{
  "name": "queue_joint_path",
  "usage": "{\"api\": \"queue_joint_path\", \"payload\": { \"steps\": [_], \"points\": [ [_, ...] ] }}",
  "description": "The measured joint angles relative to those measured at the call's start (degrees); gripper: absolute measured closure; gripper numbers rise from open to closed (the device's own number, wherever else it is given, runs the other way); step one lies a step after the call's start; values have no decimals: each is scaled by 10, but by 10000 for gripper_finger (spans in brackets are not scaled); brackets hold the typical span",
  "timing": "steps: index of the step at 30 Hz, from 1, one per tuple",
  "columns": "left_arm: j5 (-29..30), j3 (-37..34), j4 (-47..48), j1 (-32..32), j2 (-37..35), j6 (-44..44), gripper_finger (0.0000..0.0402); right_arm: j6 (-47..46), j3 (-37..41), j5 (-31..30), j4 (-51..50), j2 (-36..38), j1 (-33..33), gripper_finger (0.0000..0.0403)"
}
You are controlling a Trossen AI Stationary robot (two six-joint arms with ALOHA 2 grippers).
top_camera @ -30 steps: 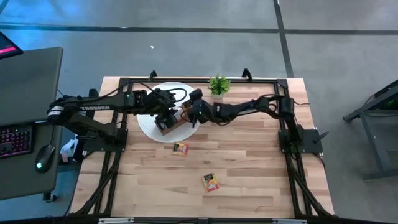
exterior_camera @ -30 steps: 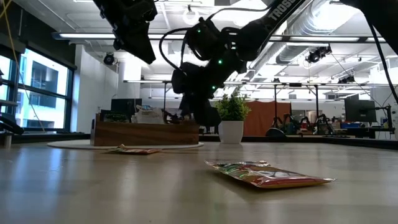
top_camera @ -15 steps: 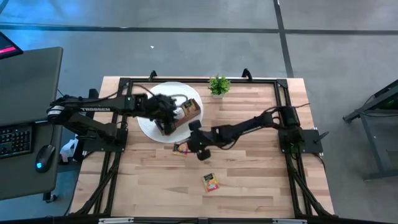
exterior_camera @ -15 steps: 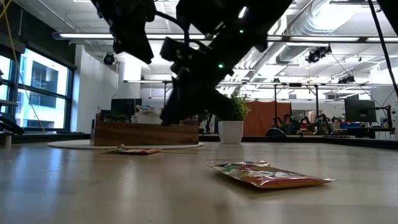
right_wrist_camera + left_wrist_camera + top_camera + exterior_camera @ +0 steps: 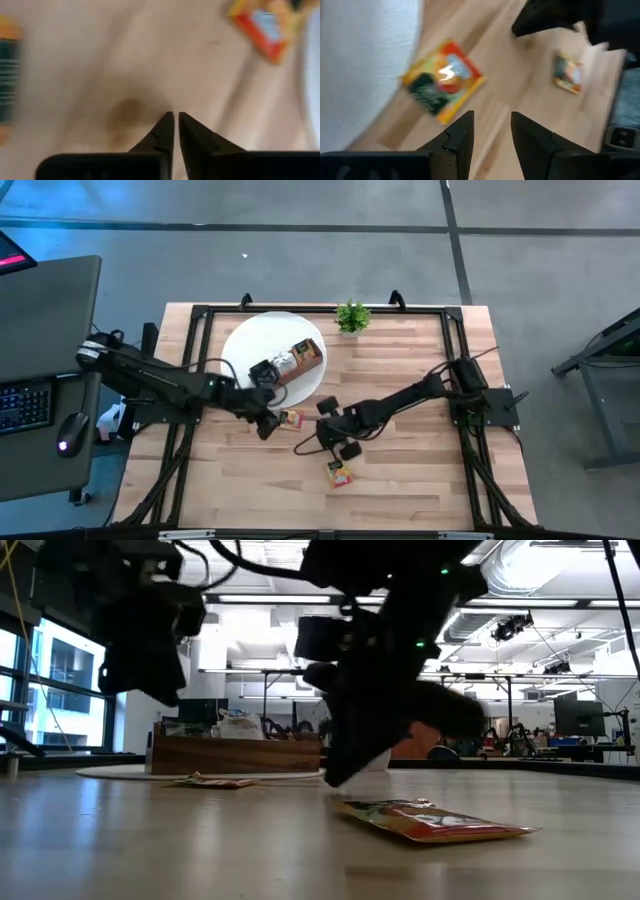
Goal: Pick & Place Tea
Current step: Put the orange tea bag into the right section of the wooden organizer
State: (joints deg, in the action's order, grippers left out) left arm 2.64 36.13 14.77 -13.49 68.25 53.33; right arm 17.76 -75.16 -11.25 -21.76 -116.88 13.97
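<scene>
- The right gripper (image 5: 343, 442) has swung away from the wooden box (image 5: 292, 363), where it hung a second ago. It now hangs over bare table between the two loose sachets, fingers pressed almost together with nothing between them.
- The left gripper (image 5: 266, 423) has likewise left the box and come down beside the nearer-to-plate sachet (image 5: 290, 419). Its fingers stand a little apart and hold nothing; in its wrist view that orange-and-dark packet (image 5: 443, 81) lies just ahead of them, at the edge of the white plate (image 5: 240, 350).
- The second sachet (image 5: 339, 473) lies flat on the wooden table (image 5: 420, 480), just beyond the right gripper, untouched.
- Judgement: both arms look to have finished at the box and turned to the remaining tea, one sachet each; the right gripper must open before it can pick.
</scene>
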Motion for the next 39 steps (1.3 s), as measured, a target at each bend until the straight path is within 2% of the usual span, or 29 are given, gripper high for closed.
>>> {"api": "queue_joint_path", "payload": {
  "steps": [4,8,13,18,23,28,33,36,39],
  "points": [
    [39,-22,-51,-39,-1,1,273,-12,0,10,-24,0,10,399],
    [65,-23,-60,-49,-1,1,273,-10,0,28,-43,9,15,390],
    [71,-23,-56,-49,-1,-10,273,-30,0,125,-37,46,20,360],
    [118,-22,-51,-49,12,-8,273,-106,1,218,-24,56,28,329],
    [131,-22,-47,-49,14,-5,273,-113,33,176,20,51,58,292],
    [130,-22,-44,-49,14,-5,273,-143,77,185,102,51,62,247],
    [130,-22,-44,-49,14,-5,273,-145,118,151,147,46,61,208],
    [130,-22,-43,-49,14,-5,273,-150,147,161,193,45,57,200],
    [131,-22,-43,-49,14,-5,273,-160,174,173,223,46,54,216]
  ]
}}
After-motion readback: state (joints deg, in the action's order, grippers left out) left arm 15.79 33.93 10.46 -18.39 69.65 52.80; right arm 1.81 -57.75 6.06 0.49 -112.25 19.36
